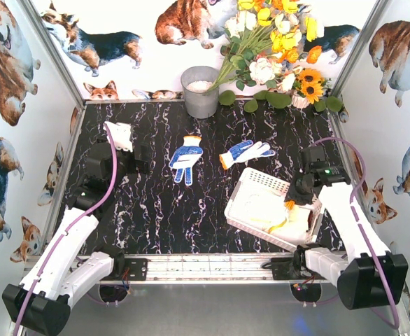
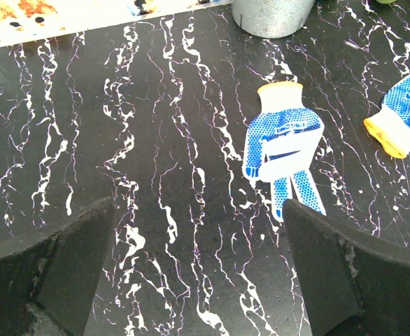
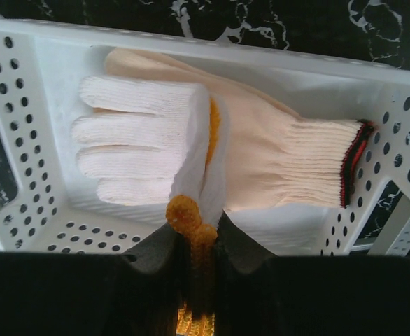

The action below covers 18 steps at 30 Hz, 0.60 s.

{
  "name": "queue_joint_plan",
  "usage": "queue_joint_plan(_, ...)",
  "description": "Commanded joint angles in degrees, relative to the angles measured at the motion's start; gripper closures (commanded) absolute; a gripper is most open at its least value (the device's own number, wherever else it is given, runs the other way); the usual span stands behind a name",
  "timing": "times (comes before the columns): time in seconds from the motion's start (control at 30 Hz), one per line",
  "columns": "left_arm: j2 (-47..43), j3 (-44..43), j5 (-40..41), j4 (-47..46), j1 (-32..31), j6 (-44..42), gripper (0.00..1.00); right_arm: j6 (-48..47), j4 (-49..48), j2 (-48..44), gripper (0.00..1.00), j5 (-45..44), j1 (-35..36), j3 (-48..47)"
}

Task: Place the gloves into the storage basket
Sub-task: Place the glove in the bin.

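Note:
Two blue-dotted gloves lie on the black marble table: one with a yellow cuff (image 1: 186, 158) (image 2: 283, 143) at centre, one with an orange cuff (image 1: 246, 152) (image 2: 404, 113) to its right. The white storage basket (image 1: 241, 213) (image 3: 19, 133) sits at the right and holds several white and cream gloves (image 1: 271, 210). My right gripper (image 1: 294, 199) (image 3: 199, 241) is over the basket, shut on the orange cuff of a white glove (image 3: 145, 140) that hangs into it above a cream, red-cuffed glove (image 3: 289, 161). My left gripper (image 1: 121, 136) (image 2: 198, 269) is open and empty over bare table, left of the yellow-cuffed glove.
A grey metal bucket (image 1: 200, 91) (image 2: 271, 14) stands at the back centre. A bunch of artificial flowers (image 1: 275, 49) leans in the back right corner. Corgi-print walls close in the left, back and right sides. A metal rail (image 1: 205, 264) runs along the near edge.

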<state>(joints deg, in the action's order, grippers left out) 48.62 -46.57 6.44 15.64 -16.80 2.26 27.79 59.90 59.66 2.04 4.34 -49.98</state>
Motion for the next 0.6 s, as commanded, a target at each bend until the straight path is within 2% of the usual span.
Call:
queue_joint_plan(0.0,-0.4,0.3,-0.4,-1.5,0.7,-0.5,0.0,-2.3,-1.3,2.0,1.0,-4.3,-0.4,0.1)
queue_joint_plan(0.23,-0.2,0.3,-0.7,-1.5,0.7,-0.5,0.0,-3.9,-2.4,8.5,1.0,-5.1,-0.4,-0.9)
queue_joint_plan(0.57,-0.2,0.3,-0.8,-1.6,0.7,-0.7,0.0,-3.9,-3.8,14.2,1.0,-11.7,-0.4,-1.1)
